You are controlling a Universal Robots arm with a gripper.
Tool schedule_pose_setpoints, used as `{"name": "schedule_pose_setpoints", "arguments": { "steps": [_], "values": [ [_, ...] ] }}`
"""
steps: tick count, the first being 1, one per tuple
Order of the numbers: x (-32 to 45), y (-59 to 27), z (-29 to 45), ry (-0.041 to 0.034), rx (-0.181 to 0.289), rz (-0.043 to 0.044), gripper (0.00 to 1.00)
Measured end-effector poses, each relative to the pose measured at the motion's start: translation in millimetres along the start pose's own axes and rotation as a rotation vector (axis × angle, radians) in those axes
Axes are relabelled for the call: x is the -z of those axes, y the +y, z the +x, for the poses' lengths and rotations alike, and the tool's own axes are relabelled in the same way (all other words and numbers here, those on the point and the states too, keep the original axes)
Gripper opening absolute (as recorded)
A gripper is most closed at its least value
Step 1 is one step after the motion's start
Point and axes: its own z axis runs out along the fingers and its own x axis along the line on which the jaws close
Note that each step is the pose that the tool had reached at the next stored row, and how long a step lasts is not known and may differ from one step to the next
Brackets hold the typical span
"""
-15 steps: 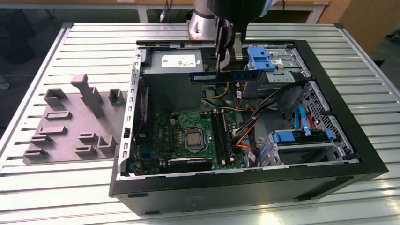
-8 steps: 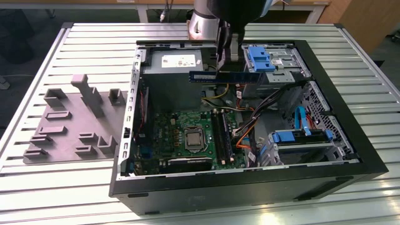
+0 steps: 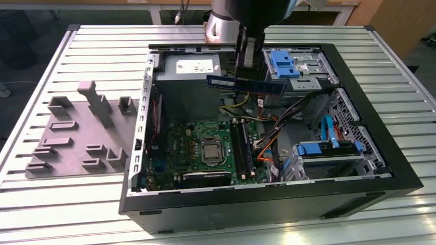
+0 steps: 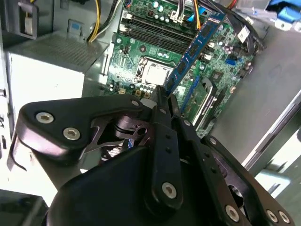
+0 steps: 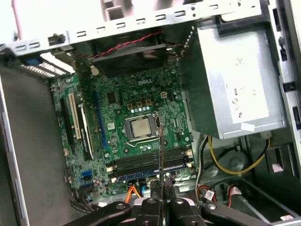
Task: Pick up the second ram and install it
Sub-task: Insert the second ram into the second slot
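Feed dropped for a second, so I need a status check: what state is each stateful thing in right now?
gripper: shut on the second ram
second ram: held in the air above the open case, not seated
computer case: side panel off, interior exposed
processor socket: chip bare, no cooler on it

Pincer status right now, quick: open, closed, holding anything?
Pincer: closed on the second ram, holding it in the air above the open computer case.

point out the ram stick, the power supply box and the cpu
ram stick (image 3: 246,84), exterior view, middle of the strip held in the claw
power supply box (image 3: 191,69), exterior view, its top face
cpu (image 5: 140,127), first wrist view, centre of the metal lid
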Motion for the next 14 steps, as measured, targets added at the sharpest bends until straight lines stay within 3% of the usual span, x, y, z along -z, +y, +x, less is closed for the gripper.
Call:
{"name": "schedule_pose_setpoints", "arguments": {
  "steps": [3,14],
  "values": [
    [-0.3,0.0,0.0,-0.0003,-0.033,0.0,0.14],
    [-0.5,0.0,0.0,-0.0005,-0.038,-0.0001,0.14]
  ]
}}
